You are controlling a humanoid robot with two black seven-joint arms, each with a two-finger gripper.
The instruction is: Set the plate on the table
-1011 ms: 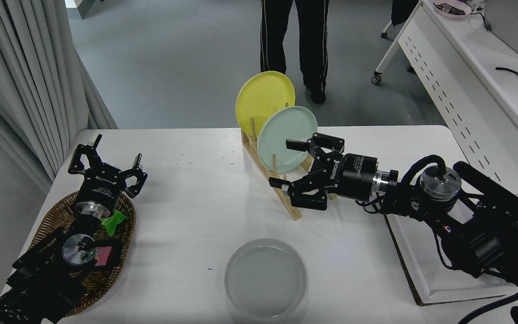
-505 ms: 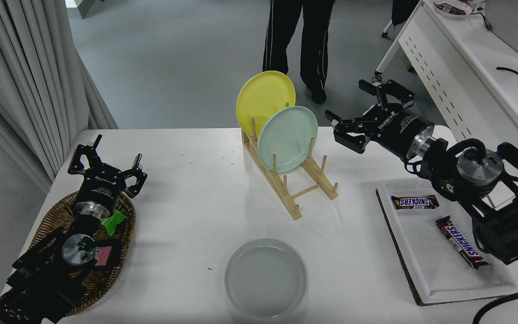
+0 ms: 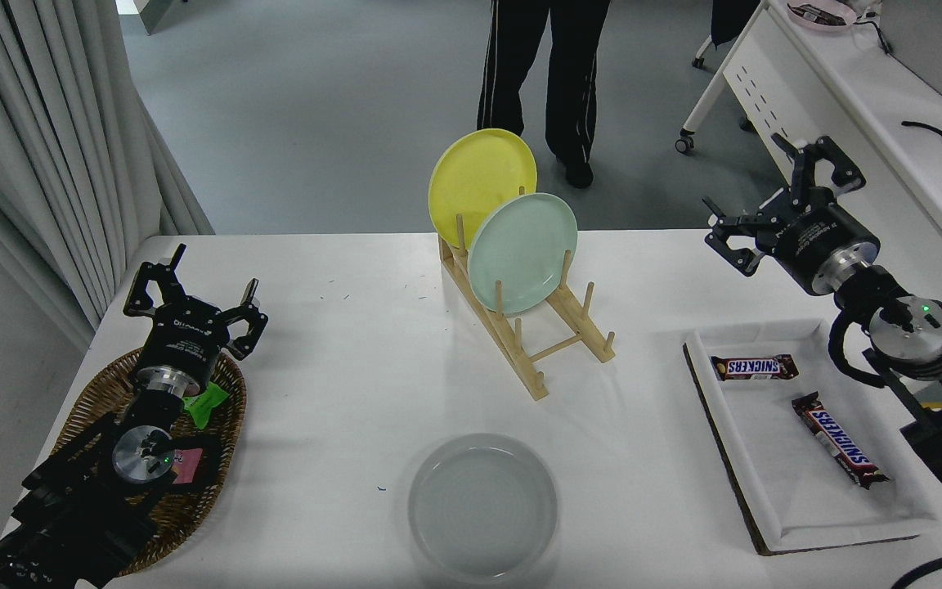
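The pale grey-white plate (image 3: 482,507) lies flat on the white table (image 3: 356,368) near its front edge, with no gripper touching it. My right gripper (image 3: 757,184) is open and empty, raised above the table's far right corner, well away from the plate. My left gripper (image 3: 193,282) is open and parked at the lower left, above a wicker basket (image 3: 103,393).
A wooden rack (image 3: 528,335) in the middle holds an upright yellow plate (image 3: 475,180) and mint green plate (image 3: 520,249). A white tray (image 3: 773,483) at the right holds two Snickers bars. A person's legs (image 3: 545,74) stand beyond the far edge. A white desk (image 3: 872,131) is at the far right.
My right gripper, open and empty, has pulled back from the rack's front to the right and up, past the table's far right corner. The tray and bars became visible. The plate has not moved.
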